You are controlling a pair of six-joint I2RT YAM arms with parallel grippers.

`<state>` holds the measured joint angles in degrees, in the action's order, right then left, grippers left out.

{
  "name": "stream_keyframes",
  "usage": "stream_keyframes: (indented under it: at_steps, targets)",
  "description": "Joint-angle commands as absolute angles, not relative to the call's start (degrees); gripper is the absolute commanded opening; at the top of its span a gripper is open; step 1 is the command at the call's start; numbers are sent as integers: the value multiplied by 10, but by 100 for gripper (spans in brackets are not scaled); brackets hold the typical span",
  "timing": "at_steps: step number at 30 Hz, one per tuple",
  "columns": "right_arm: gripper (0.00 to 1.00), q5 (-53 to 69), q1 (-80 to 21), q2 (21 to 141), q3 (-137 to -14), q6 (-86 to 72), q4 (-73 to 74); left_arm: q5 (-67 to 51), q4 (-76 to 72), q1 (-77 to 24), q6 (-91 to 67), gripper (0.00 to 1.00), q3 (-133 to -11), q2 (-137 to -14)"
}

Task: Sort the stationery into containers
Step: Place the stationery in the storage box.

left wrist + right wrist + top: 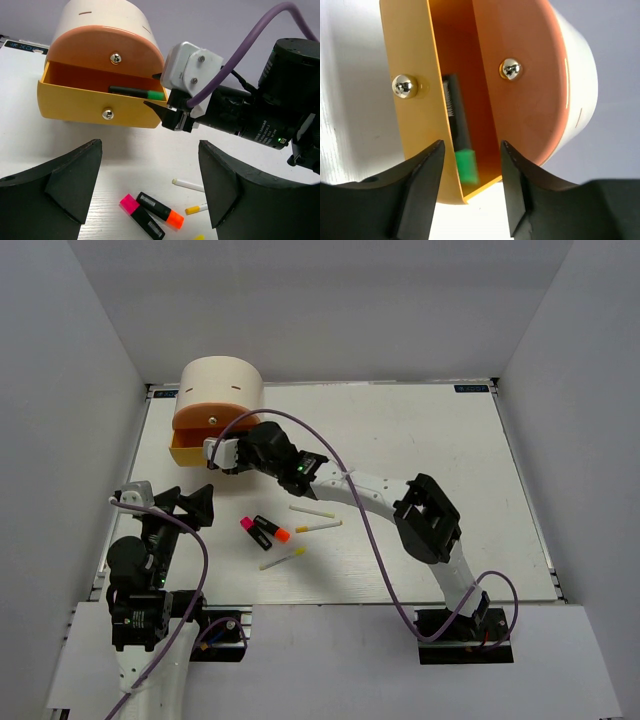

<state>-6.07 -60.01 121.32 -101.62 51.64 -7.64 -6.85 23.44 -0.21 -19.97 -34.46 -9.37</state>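
We see a white table [420,440] walled in by pale panels [80,390] on the left, right and far sides. The right arm [380,495] reaches from the near right across the table to the far left. It lies between the loose stationery and the far part of the table, and its purple cable [340,475] loops above it.

The right gripper [471,150] hangs at the right end of the open drawer. Its jaws are parted and hold nothing. The left gripper [150,170] hovers near the left edge, nearer to us than the organiser. Its jaws are spread wide and it is empty.

The cream organiser [220,380] stands upright at the far left, with its orange face turned toward us. Its upper drawer [107,55] is shut. The lower yellow drawer [75,107] is pulled out toward us. Inside it the green-capped highlighter [137,92] lies lengthwise, its cap toward the right gripper and apart from the fingers [422,180].

On the bare table, near of the organiser and just right of the left gripper, the pink-capped highlighter [255,532] and the orange-capped highlighter [273,529] lie side by side. They are touching or nearly so. To their right three thin sticks are scattered apart from one another: a white one [312,511] farthest, a yellow-tipped one [318,526] in the middle, and another yellow-tipped one [282,559] nearest.
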Motion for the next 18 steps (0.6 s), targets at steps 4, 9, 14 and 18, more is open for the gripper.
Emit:
stream_keyframes:
  at_steps: [4,9,14,18]
  targets:
    - [58,-64,-601,1180,-1038,498,-113,-71,235,1,-195,88,-343,-102]
    - [58,-73,-600,1170,-1034,490,-113,-71,235,1,-195,88,-343,-102]
    - [35,-61,-597,1083,-1019,413,-48,-125,214,1,-195,82,-329,-140]
    - [0,-55,-584,952,-899,336,-14,-177,214,-5,-232,67,-336,-224]
